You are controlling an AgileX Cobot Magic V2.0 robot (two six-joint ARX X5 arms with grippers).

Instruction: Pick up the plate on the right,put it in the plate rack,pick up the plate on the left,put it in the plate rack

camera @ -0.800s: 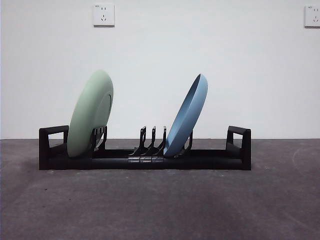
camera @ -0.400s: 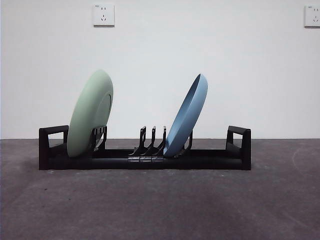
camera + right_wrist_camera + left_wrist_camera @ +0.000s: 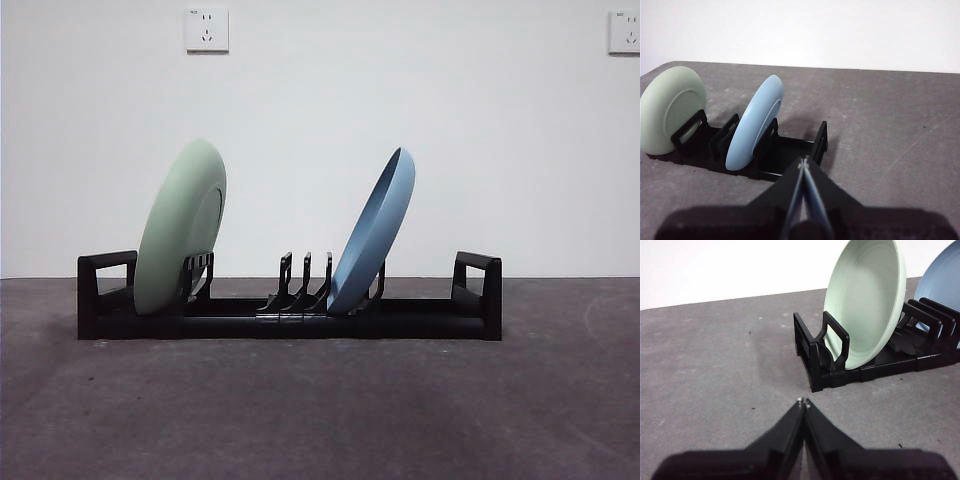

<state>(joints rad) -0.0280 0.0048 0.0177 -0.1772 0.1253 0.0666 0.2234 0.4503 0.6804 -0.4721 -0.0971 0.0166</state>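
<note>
The black plate rack (image 3: 290,318) stands across the middle of the table. A pale green plate (image 3: 181,228) leans in its left slots, and a blue plate (image 3: 374,232) leans in slots right of centre. The left wrist view has the green plate (image 3: 863,304) upright behind the rack's end handle (image 3: 832,347), with my left gripper (image 3: 803,401) shut and empty, back from the rack over bare table. From the right wrist I see the blue plate (image 3: 755,122) and the green plate (image 3: 671,109) in the rack (image 3: 747,147); my right gripper (image 3: 803,162) is shut, empty, near the rack's end.
The table top (image 3: 320,410) is dark grey and rough, backed by a white wall with two sockets (image 3: 207,29). Several empty divider prongs (image 3: 305,280) stand between the two plates. Neither arm shows in the front view.
</note>
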